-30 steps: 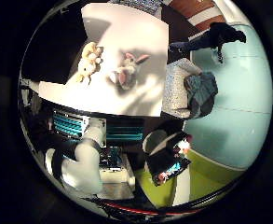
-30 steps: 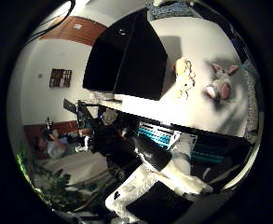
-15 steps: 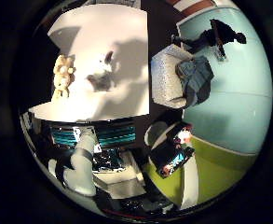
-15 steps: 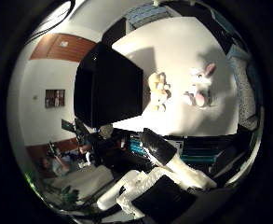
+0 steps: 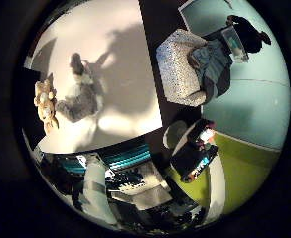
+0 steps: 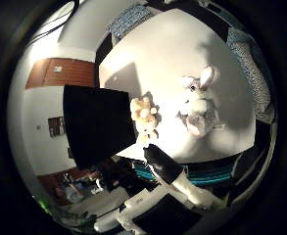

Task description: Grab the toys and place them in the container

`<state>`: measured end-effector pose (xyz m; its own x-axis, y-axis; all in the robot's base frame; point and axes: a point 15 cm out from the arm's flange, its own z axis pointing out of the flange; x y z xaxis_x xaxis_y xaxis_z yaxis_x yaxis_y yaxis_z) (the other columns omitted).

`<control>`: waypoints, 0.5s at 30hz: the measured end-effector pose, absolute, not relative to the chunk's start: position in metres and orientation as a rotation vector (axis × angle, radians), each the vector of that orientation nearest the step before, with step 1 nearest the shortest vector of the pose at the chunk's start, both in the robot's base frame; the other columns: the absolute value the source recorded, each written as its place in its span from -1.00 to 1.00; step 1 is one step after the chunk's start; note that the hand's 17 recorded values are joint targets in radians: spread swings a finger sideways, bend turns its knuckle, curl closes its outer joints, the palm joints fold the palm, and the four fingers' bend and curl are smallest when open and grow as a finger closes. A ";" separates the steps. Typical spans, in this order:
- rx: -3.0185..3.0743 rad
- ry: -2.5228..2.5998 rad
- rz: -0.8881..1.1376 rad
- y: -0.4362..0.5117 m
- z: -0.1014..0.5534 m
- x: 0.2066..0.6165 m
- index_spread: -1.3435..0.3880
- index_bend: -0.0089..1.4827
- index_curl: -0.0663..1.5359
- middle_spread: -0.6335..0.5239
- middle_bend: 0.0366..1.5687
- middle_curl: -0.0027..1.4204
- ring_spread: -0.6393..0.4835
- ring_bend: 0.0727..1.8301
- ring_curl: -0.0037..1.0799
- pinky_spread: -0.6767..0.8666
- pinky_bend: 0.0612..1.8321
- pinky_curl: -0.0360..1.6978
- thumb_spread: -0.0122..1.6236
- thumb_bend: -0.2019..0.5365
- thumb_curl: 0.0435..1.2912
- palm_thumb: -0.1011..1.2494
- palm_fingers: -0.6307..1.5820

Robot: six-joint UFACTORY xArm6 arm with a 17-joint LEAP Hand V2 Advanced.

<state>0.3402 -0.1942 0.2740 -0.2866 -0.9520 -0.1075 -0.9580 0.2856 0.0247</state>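
Two toys lie side by side on the white table (image 6: 172,54): a small tan plush (image 6: 144,115) and a grey and white bunny (image 6: 199,105). A black container (image 6: 96,122) stands on the table right beside the tan plush. My right hand (image 6: 170,171) hovers above the table's edge, apart from both toys. One black and white finger reaches out towards the tan plush, fairly straight, and holds nothing. The other palm view shows the bunny (image 5: 80,99) and the tan plush (image 5: 44,101) again, with a white finger (image 5: 95,191) below the table's edge.
A speckled armchair (image 5: 182,67) with dark clothes on it stands beside the table. Teal striped equipment (image 5: 130,156) sits under the table's near edge. A green floor (image 5: 234,173) lies beyond it. A patterned cushion (image 6: 128,19) lies past the far side of the table.
Both views have swung and the toys show larger, so the hand has come closer to the table. The toys lie where they were.
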 end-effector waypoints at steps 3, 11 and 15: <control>-1.821 2.476 0.162 -0.194 0.249 0.338 0.23 -0.78 -0.60 0.37 -0.79 -0.56 0.56 -0.65 -0.51 0.46 -0.40 -0.63 0.39 -0.51 -0.58 -0.10 -0.39; -1.802 2.503 0.263 -0.190 0.195 0.330 0.23 -0.78 -0.60 0.38 -0.79 -0.55 0.56 -0.65 -0.51 0.46 -0.40 -0.63 0.39 -0.51 -0.58 -0.12 -0.40; -1.803 2.512 0.298 -0.190 0.175 0.329 0.23 -0.78 -0.60 0.38 -0.80 -0.55 0.56 -0.65 -0.51 0.46 -0.39 -0.62 0.38 -0.51 -0.57 -0.12 -0.40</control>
<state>0.3291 -0.1899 0.1748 -0.3260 -0.9350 -0.1399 -0.9418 0.3082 0.1345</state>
